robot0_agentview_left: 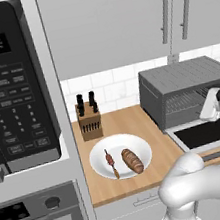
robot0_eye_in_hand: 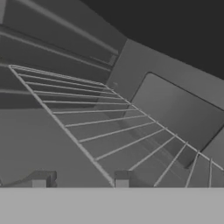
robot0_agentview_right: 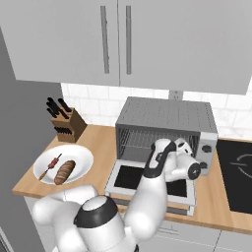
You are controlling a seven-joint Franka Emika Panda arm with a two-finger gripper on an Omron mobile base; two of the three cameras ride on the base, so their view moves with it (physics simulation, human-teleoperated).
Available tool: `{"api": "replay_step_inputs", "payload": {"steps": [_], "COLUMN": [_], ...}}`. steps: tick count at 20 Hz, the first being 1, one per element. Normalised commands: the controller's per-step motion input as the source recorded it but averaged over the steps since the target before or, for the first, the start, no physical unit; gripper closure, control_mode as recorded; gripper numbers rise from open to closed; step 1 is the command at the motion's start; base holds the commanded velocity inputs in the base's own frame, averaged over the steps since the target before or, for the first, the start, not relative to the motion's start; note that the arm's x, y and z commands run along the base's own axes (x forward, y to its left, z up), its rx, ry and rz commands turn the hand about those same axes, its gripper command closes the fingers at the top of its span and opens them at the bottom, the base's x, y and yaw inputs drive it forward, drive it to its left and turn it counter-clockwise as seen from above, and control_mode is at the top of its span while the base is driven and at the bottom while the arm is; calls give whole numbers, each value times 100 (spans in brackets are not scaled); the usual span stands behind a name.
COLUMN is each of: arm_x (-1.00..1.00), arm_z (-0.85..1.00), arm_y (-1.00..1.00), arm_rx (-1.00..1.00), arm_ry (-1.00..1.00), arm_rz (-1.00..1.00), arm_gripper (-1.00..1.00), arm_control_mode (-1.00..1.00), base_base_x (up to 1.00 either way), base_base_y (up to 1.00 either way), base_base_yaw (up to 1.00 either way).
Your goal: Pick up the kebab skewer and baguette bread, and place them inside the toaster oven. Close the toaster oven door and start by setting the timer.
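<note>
The kebab skewer (robot0_agentview_left: 111, 163) (robot0_agentview_right: 50, 167) and the baguette bread (robot0_agentview_left: 132, 160) (robot0_agentview_right: 65, 172) lie side by side on a white plate (robot0_agentview_left: 121, 142) (robot0_agentview_right: 80, 154) on the wooden counter, left of the toaster oven (robot0_agentview_left: 179, 77) (robot0_agentview_right: 167, 114). The toaster oven door (robot0_agentview_left: 208, 134) (robot0_agentview_right: 129, 177) hangs open, folded down flat. My gripper (robot0_eye_in_hand: 80, 181) (robot0_agentview_right: 157, 156) is at the oven's mouth above the door, far from the plate. It is open with nothing between its fingers, and faces the wire rack (robot0_eye_in_hand: 109, 122).
A wooden knife block (robot0_agentview_left: 89, 120) (robot0_agentview_right: 69, 125) stands behind the plate by the tiled wall. The large black microwave (robot0_agentview_left: 12, 88) is at the far left. A dark cooktop (robot0_agentview_right: 238, 167) lies right of the toaster oven, whose knobs (robot0_agentview_right: 206, 148) sit on its right front.
</note>
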Motion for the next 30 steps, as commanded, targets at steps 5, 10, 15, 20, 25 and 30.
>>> {"api": "replay_step_inputs", "payload": {"steps": [5, 10, 15, 20, 25, 30], "arm_x": [1, 0, -17, -8, 18, 15], "arm_z": [-12, -1, 0, 0, 0, -9], "arm_y": [0, 0, 5, 3, 18, 10], "arm_rx": [-1, -8, -10, -11, -4, 0], "arm_ry": [-10, -12, -9, -5, 0, 0], "arm_rz": [-5, -8, -11, -10, -2, 0], "arm_gripper": [-100, -100, -100, -100, -100, -100], "arm_control_mode": [-100, -100, -100, -100, -100, -100], "base_base_x": [0, 0, 0, 0, 0, 0], "base_base_y": [0, 0, 0, 0, 0, 0], "base_base_yaw": [0, 0, 0, 0, 0, 0]}}
